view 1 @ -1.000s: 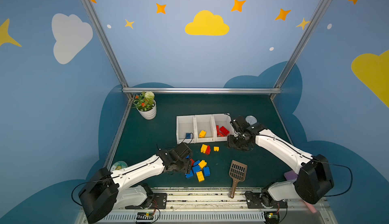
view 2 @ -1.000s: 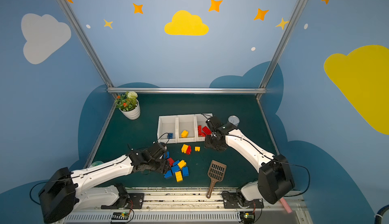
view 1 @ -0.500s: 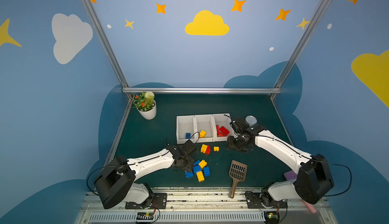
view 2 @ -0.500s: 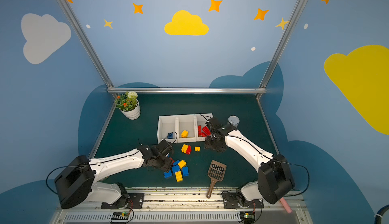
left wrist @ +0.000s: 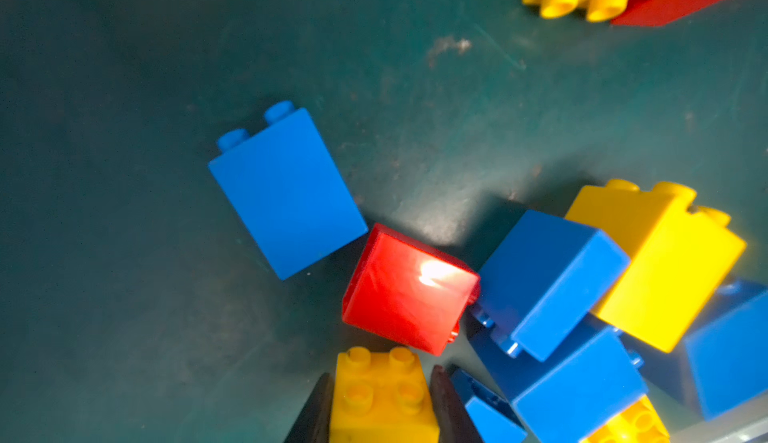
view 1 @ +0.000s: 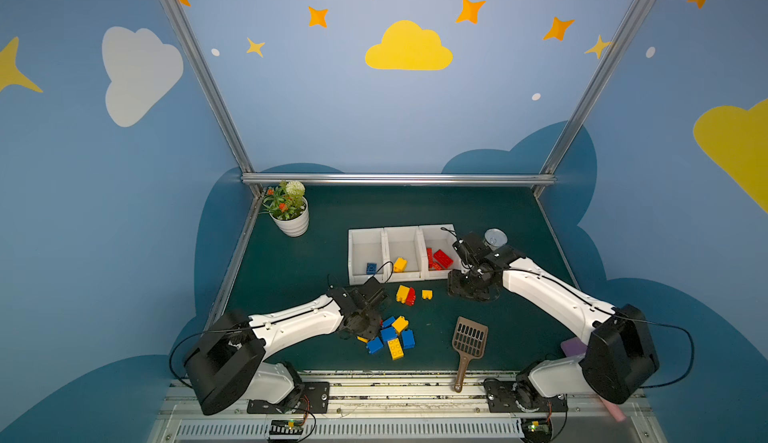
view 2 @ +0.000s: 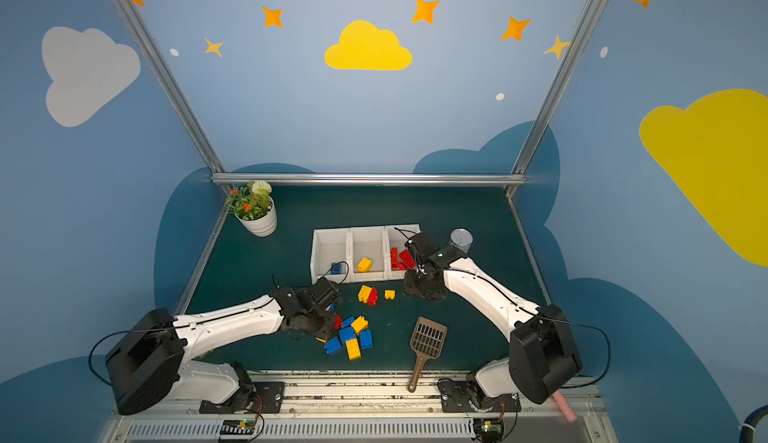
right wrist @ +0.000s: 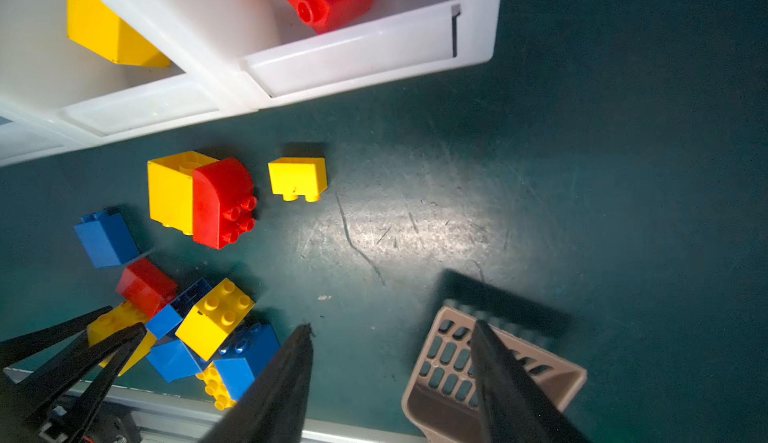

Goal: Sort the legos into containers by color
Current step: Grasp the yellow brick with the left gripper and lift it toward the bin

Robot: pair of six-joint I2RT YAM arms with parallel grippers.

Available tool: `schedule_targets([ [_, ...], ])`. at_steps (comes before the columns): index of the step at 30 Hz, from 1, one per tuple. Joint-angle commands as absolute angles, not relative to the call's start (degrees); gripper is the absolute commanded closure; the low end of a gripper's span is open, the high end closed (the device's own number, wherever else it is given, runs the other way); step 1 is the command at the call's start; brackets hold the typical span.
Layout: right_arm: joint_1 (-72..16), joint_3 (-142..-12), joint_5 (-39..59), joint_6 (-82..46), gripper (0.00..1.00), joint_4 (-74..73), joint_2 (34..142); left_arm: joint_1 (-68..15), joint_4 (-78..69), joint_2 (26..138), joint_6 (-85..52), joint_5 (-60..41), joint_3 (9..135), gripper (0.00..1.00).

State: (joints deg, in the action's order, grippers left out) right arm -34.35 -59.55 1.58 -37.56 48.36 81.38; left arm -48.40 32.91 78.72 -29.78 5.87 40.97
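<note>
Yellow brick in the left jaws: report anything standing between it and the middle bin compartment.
A red brick lies just ahead of the yellow brick, toward the middle compartment. Lifted over it and the front wall, nothing visible blocks.

In both top views the whole counter (view 1: 415,212) is seen from high above its near edge, tilted down toward the back wall (view 1: 395,129); these 2 views are nearly equal, shifted slightly sideways. The left wrist view is held very close over the brick pile (left wrist: 548,278), facing down. The right wrist view is set farther off and at a slant; the same pile (right wrist: 214,316) and the white bins (right wrist: 353,46) are shared with both top views.
</note>
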Motion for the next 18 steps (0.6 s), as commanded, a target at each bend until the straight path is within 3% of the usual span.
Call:
schedule_targets([
  [1,-34.72,-59.76,1.67,-37.96,0.39,48.48,81.32,-48.43,36.09,77.5,-30.15,7.94,42.4,0.69],
  [11,-34.82,-61.76,1.05,-37.19,0.4,50.31,81.0,-40.68,34.37,75.82,-23.76,9.44,53.28,0.67],
  [18,-34.83,-63.36,0.57,-36.74,0.4,52.04,80.66,-32.32,29.2,82.81,-19.2,5.83,60.97,0.67],
])
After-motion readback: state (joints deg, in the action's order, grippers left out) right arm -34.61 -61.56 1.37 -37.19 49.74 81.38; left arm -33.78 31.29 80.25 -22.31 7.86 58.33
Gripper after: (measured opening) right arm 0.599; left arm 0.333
